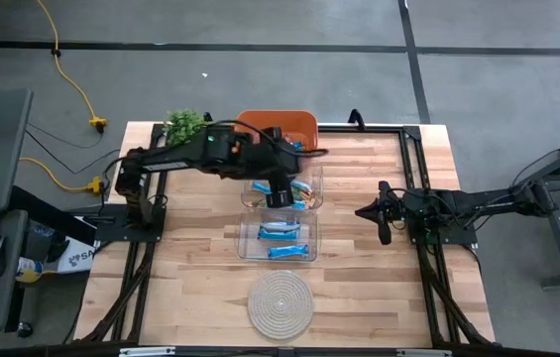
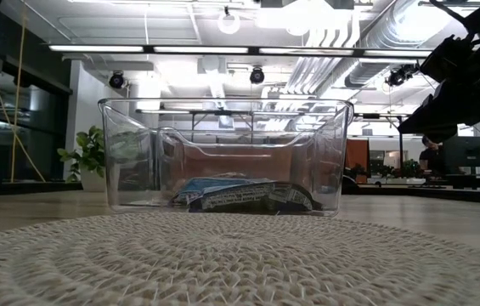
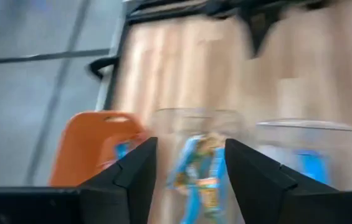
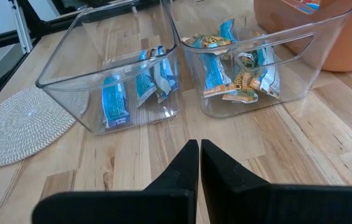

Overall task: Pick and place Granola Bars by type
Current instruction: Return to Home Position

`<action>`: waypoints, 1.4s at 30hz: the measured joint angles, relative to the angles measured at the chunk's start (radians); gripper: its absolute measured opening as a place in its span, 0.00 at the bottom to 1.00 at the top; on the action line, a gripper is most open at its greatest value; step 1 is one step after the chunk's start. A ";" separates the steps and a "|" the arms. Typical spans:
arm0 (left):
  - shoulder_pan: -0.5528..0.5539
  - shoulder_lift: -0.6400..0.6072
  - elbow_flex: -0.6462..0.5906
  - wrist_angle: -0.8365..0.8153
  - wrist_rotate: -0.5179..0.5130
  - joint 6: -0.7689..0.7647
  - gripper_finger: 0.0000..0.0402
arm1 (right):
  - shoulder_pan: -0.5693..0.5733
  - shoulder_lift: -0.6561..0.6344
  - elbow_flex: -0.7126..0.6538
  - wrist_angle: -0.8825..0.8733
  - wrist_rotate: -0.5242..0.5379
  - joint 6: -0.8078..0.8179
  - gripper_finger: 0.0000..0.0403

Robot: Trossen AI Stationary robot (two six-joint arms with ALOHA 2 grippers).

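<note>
Left claw (image 1: pixel 279 195) hangs over the clear bin (image 1: pixel 319 186) nearest the orange tub (image 1: pixel 301 121), fingers about half open, nothing between them. Down in that bin, the blue-and-yellow granola bars (image 4: pixel 238 78) sit in a jumbled heap. Just beside it, on the side toward the round woven mat (image 1: pixel 280 303), the second clear bin (image 4: pixel 63 94) holds the plain blue granola bars (image 4: pixel 135 87), a handful together. Over on the right side of the worktop (image 1: pixel 200 288), the right claw (image 4: pixel 199 146) waits low, fingers pinched together on nothing, pointing at both bins. The left arm stretches across from its base, and a small green plant (image 1: pixel 185 123) sits by the tub.
</note>
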 joint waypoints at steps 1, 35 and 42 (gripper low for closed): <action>0.000 -0.011 0.013 -0.008 0.042 0.000 0.44 | 0.000 0.000 0.000 0.000 0.000 0.000 0.00; -0.111 -1.134 -1.386 1.049 0.214 -0.343 0.00 | 0.000 0.000 0.000 0.000 0.000 0.000 0.00; -0.205 -1.386 -1.732 1.302 0.095 -0.367 0.00 | 0.000 0.000 0.000 0.000 0.000 0.000 0.00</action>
